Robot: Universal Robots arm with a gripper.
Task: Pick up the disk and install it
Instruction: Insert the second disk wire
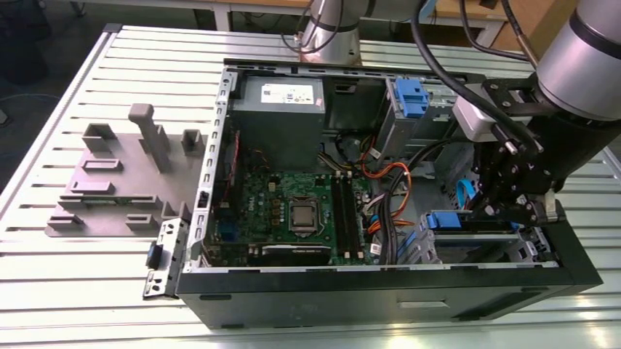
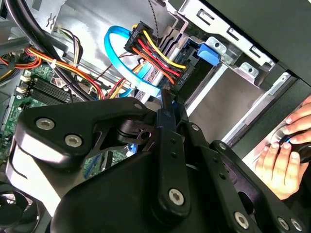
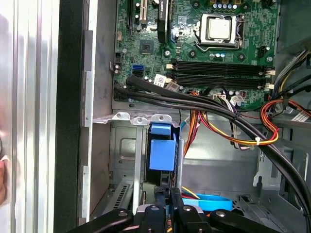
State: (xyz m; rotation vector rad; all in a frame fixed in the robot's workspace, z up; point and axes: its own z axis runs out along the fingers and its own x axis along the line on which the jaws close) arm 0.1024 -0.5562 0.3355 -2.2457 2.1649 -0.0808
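We've got the hand point(image 1: 519, 211) down in the case point(image 1: 388, 298), lower right, by the disk point(image 1: 449, 220); can't tell its grip.

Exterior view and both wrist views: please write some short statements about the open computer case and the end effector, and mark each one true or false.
1. The computer case lies open, and the green motherboard shows. True.
2. The end effector hangs over the grey fixture. False: it is inside the case, at the drive bay on the exterior view's right.
3. The disk, with its blue frame, stands in that bay close to the end effector. True.
4. The grey power supply lies outside the case on the table. False: it sits inside the case.
5. A person's hand shows in the second wrist view. True.
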